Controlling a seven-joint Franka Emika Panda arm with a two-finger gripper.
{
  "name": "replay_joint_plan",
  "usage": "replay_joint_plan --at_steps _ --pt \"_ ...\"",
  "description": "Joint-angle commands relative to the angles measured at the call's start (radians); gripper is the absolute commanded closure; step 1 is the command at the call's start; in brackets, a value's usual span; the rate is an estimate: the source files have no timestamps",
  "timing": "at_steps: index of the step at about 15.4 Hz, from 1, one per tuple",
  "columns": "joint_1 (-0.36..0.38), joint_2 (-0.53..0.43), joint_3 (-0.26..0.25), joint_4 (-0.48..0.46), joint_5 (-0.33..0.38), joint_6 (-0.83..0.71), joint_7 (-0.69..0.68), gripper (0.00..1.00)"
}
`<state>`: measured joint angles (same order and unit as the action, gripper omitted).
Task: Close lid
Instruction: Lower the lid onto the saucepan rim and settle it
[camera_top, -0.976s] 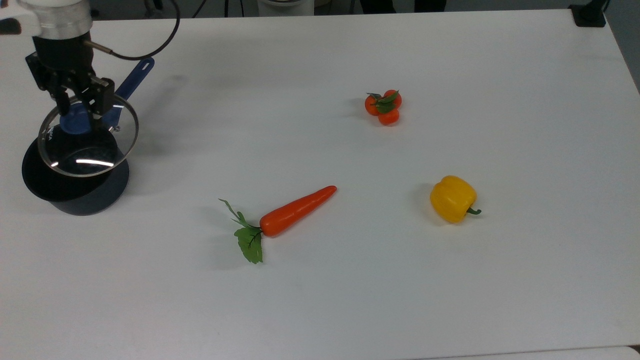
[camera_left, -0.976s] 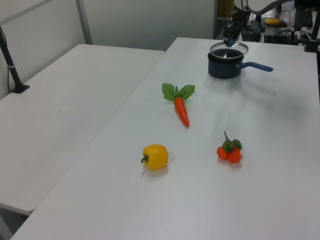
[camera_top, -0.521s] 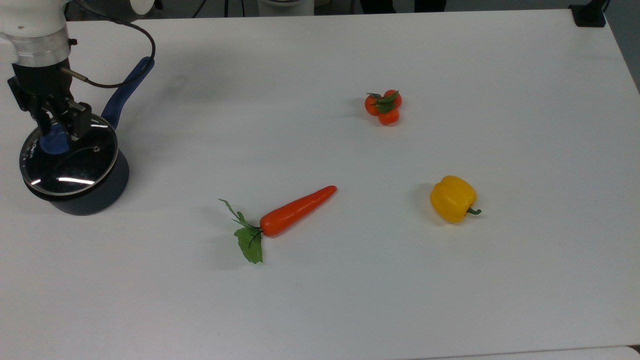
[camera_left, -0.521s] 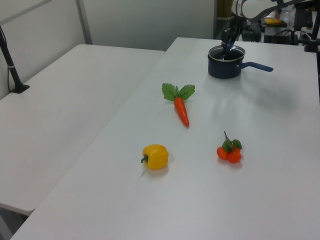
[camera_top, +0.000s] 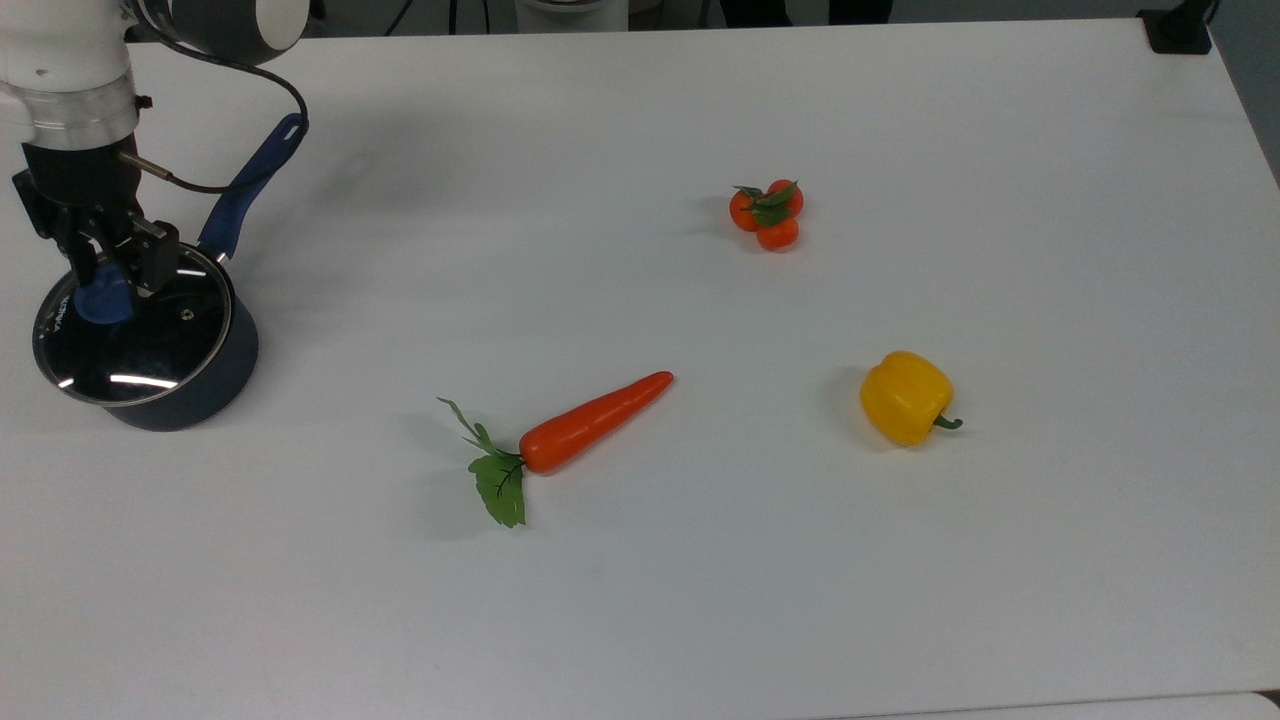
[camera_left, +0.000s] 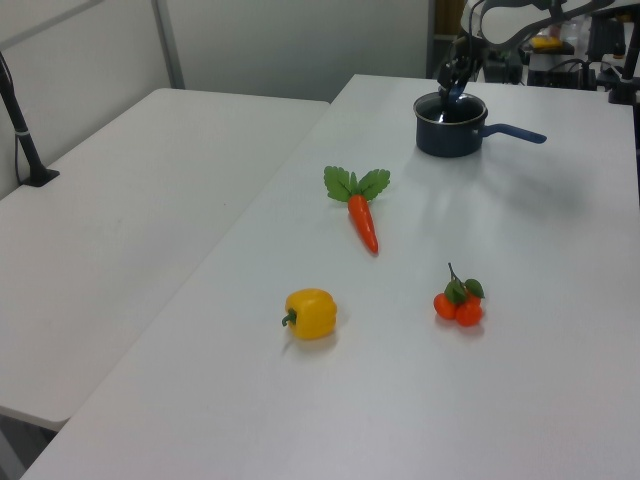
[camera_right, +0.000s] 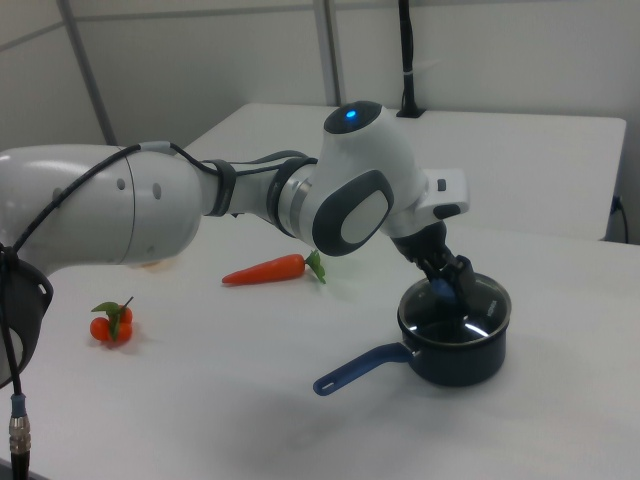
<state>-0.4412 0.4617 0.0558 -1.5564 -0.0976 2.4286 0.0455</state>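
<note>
Top view: the gripper (camera_top: 105, 268) pinches the blue knob of the clear, metal-rimmed lid (camera_top: 135, 340), seated below it on the saucepan (camera_top: 195, 395). Left view: carrot (camera_left: 362, 218) well away. Right view: the arm (camera_right: 230, 195) looms behind the gripper.

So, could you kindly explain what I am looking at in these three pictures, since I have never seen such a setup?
It is one robot arm, white and grey, working at a white table. At its tip is a gripper, two fingers that pinch things. Three fixed cameras watch: the top view looks down on the table, while the left view and the right view look across it from opposite ends. The gripper is closed on the blue knob of a glass lid, which sits on a dark saucepan with a blue handle. Loose on the table lie a carrot, a yellow pepper and a cluster of small tomatoes.
</note>
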Motion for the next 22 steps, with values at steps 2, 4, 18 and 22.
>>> replay_joint_plan --at_steps 2,4,18,22 --pt "0.007 0.002 0.002 0.012 0.015 0.014 -0.01 0.59" --pt "0.007 -0.005 0.002 0.01 0.021 0.003 -0.012 0.59" --pt "-0.002 -0.018 0.002 0.003 0.021 -0.082 -0.009 0.22" --pt "-0.001 -0.02 0.002 0.004 0.024 -0.079 -0.009 0.0"
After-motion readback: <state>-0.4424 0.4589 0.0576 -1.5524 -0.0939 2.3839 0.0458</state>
